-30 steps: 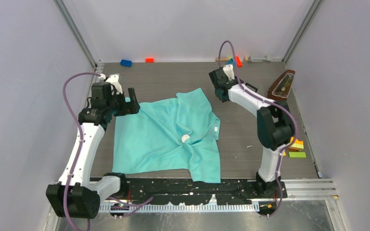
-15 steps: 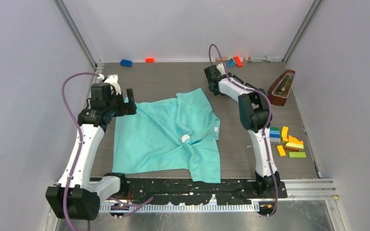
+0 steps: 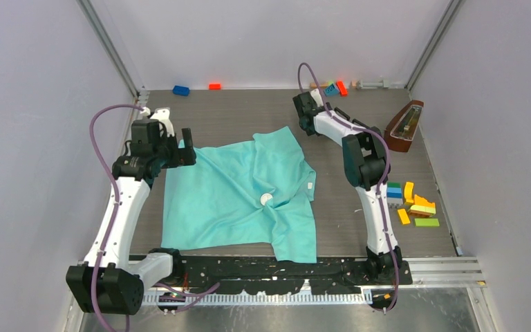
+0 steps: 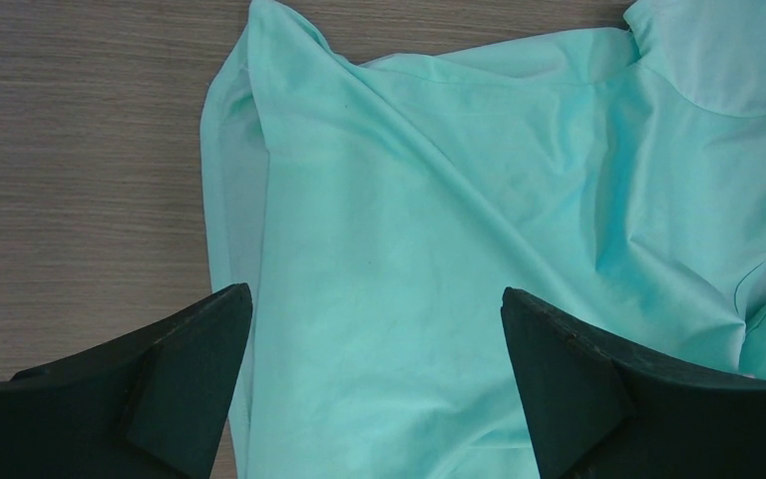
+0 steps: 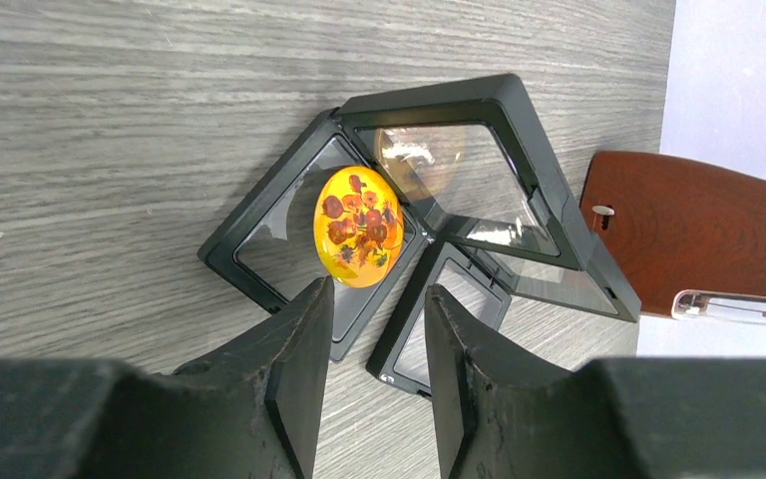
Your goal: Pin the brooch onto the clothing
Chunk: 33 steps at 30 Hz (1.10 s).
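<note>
One turquoise T-shirt point(image 3: 235, 200) lies rumpled on the counter point(image 3: 339, 221), nearest the arm bases. Over its far left corner hovers the left pincer point(image 4: 374, 299), spread wide. Farther back, the right pincer point(image 5: 374, 299), narrowly parted and pinching nothing, sits just short of a yellow flowered brooch point(image 5: 361, 227) in an open black case point(image 5: 279, 235).

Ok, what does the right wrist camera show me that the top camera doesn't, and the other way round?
Only the right wrist view: the yellow flower-patterned brooch lying in an open black display case, just beyond the fingertips of the right hand, which is slightly open and holds nothing. Only the top view: the turquoise T-shirt spread on the table, a small white round thing on it, the left hand at its far-left corner, and coloured blocks. Both: the right hand, the brown wooden box and the grey table.
</note>
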Motion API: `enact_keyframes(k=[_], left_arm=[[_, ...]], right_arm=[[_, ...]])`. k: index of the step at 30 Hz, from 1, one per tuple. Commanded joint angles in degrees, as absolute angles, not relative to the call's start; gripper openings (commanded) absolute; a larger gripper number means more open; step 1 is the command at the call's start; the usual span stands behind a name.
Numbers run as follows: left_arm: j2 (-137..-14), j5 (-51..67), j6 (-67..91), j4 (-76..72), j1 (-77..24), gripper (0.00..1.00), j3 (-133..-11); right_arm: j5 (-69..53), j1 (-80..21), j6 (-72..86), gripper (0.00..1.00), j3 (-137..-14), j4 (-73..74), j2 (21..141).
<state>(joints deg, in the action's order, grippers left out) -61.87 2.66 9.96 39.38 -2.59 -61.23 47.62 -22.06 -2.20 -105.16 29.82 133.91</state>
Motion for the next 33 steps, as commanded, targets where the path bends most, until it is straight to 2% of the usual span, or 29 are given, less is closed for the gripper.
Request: enact_keyframes(k=[1, 14, 31, 33], left_arm=[[-61.8, 3.3, 9.1, 39.2, -2.3, 1.0, -61.4], [-61.5, 3.4, 9.0, 39.1, -2.3, 1.0, -61.3], [-61.4, 3.8, 9.0, 39.1, -2.3, 1.0, -61.2], [-61.3, 3.9, 9.0, 39.0, -2.2, 1.0, -61.1]], right_arm=[[47.2, -22.2, -3.9, 0.44, -108.5, 28.1, 135.0], [46.7, -22.2, -6.8, 0.43, -110.4, 27.3, 138.3], [50.5, -22.2, -16.6, 0.34, -110.6, 19.0, 142.4], [50.8, -22.2, -18.6, 0.3, -110.7, 17.1, 143.3]])
